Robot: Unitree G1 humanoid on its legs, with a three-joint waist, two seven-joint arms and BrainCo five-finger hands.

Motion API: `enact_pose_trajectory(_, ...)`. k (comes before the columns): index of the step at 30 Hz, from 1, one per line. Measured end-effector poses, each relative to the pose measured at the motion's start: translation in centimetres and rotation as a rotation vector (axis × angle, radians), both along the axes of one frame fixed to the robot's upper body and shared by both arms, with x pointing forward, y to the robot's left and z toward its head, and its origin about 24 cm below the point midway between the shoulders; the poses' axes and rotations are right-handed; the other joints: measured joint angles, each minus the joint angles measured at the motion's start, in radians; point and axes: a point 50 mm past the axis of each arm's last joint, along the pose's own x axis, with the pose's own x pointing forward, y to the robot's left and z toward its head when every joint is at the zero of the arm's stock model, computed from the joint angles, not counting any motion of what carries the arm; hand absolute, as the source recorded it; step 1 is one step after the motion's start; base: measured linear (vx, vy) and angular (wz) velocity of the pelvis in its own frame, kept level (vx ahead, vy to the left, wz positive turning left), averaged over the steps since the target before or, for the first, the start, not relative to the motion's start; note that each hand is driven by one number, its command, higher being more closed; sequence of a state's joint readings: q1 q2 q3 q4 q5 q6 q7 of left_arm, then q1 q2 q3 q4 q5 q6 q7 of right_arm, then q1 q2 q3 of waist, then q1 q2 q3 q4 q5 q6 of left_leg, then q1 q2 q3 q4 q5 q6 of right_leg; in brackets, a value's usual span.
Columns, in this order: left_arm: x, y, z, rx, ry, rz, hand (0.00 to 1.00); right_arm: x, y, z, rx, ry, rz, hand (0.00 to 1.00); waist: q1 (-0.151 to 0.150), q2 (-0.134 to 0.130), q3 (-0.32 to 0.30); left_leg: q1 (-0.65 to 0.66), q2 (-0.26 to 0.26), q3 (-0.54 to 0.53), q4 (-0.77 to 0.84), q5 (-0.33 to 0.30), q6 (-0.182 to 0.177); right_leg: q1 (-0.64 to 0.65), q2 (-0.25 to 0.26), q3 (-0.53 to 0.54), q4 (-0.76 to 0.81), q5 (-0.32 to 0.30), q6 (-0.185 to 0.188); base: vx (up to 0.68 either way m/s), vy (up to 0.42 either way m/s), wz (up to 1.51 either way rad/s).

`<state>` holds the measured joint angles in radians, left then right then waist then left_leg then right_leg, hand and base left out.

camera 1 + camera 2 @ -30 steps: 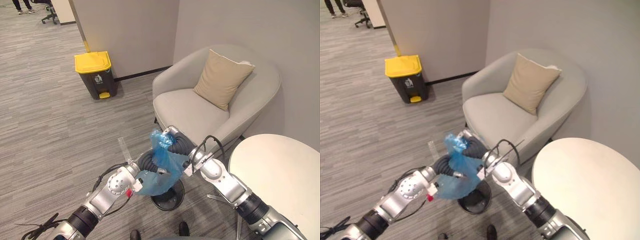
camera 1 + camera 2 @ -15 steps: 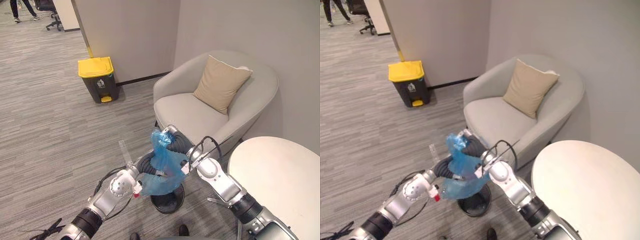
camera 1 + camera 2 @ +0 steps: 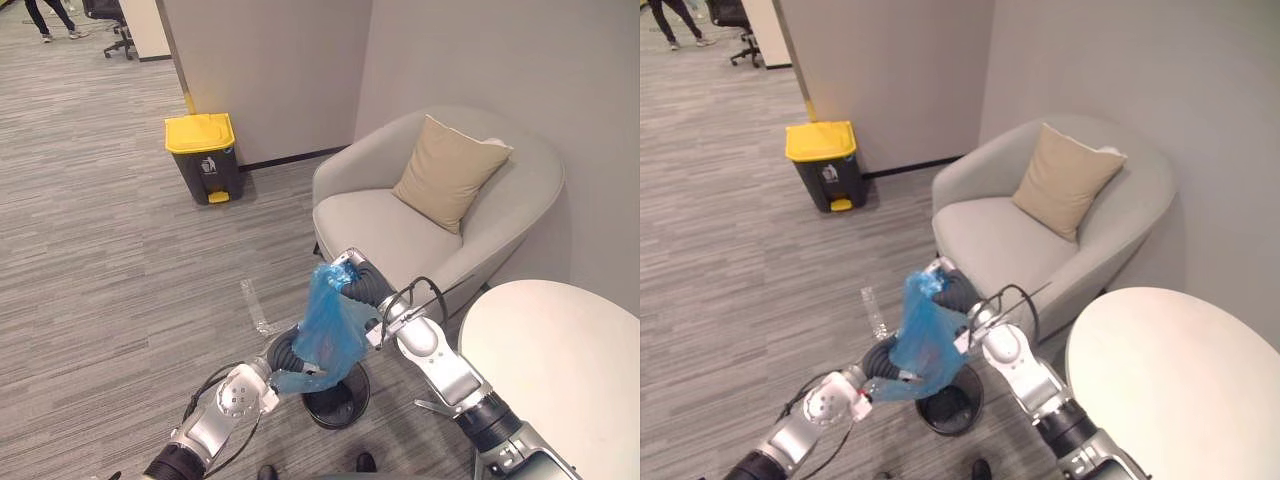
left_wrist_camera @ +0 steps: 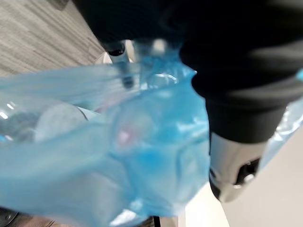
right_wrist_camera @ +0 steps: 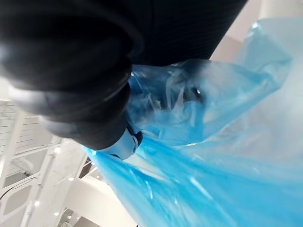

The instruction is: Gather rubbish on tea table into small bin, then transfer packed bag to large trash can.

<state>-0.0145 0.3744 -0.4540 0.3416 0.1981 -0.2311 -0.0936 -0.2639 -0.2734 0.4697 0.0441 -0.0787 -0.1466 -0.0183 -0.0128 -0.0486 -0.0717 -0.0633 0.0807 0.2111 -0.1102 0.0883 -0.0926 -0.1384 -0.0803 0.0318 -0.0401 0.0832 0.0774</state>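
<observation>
Blue plastic rubbish bag [image 3: 325,330] hangs over the small black bin [image 3: 338,402], its bunched neck clenched in my right hand [image 3: 358,282]. Whether my left hand [image 3: 288,352], low against it, grips anything I cannot tell. Risk: the thin film slips or tears before the far-left yellow-lidded trash can [image 3: 205,158].

A translucent blue plastic bag [image 3: 325,335] hangs bunched above a small round black bin [image 3: 335,402]; a yellow-lidded dark trash can [image 3: 205,158] stands well apart.

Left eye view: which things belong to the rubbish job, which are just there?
Job: blue bag, right hand gripping its top, left hand at its bottom, small black bin, yellow-lidded trash can, tea table.
Just there: armchair, cushion.
</observation>
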Motion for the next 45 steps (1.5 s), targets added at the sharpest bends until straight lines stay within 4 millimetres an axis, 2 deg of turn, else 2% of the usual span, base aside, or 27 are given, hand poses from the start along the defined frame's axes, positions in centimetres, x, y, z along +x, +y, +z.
enact_pose_trajectory(6,-0.9,0.1,-1.5,0.061,0.055,-0.001,0.00,0.3,0.1,0.6,0.074,-0.009,-0.042,1.00,0.001,-0.001,0.000,-0.001,0.000,-0.002,0.000,0.000,0.000,0.000,0.000,-0.002,0.000,0.000,0.000,0.00,0.000,0.00)
enact_pose_trajectory(7,-1.0,-0.1,-1.5,0.057,0.056,0.000,1.00,0.3,0.1,0.7,0.078,-0.007,-0.041,1.00,0.001,-0.001,0.000,-0.001,0.000,-0.002,0.000,0.000,0.000,0.000,0.000,-0.002,0.000,0.000,0.000,0.00,0.000,0.00)
enact_pose_trajectory(18,-0.5,-3.0,-1.3,-0.042,0.019,0.093,1.00,-0.2,2.1,1.1,0.201,0.031,0.012,1.00,0.002,-0.001,0.000,-0.002,0.001,-0.002,0.000,0.000,0.000,0.000,0.001,-0.002,-0.001,0.000,-0.001,0.00,0.000,0.00)
enact_pose_trajectory(26,0.0,-2.8,-1.1,-0.077,0.016,0.187,1.00,-0.5,2.6,1.7,0.271,0.037,0.037,1.00,0.000,-0.001,0.000,-0.002,0.002,-0.001,0.000,-0.001,-0.002,0.000,0.002,-0.002,-0.001,0.000,-0.002,0.00,0.000,0.00)
enact_pose_trajectory(32,0.2,-2.5,-0.9,-0.098,0.013,0.233,1.00,-1.0,2.6,1.0,0.318,0.083,0.032,1.00,0.000,-0.001,0.000,-0.001,0.002,-0.001,0.005,-0.002,-0.002,0.000,0.001,-0.001,-0.002,0.000,-0.002,0.00,0.000,0.00)
enact_pose_trajectory(33,0.3,-2.4,-0.9,-0.100,0.013,0.241,0.00,-1.1,2.6,0.9,0.318,0.089,0.029,1.00,0.000,-0.001,0.001,-0.001,0.002,0.000,0.005,-0.002,-0.002,0.000,0.002,-0.001,-0.003,0.000,-0.002,0.00,0.000,0.00)
enact_pose_trajectory(45,0.6,-2.4,-0.5,-0.126,-0.007,0.281,0.00,-1.4,1.9,-0.4,0.276,0.114,-0.009,1.00,0.000,-0.002,0.005,-0.001,0.005,-0.003,0.005,-0.003,-0.003,0.002,0.002,-0.005,-0.003,-0.001,-0.002,0.00,0.000,0.00)
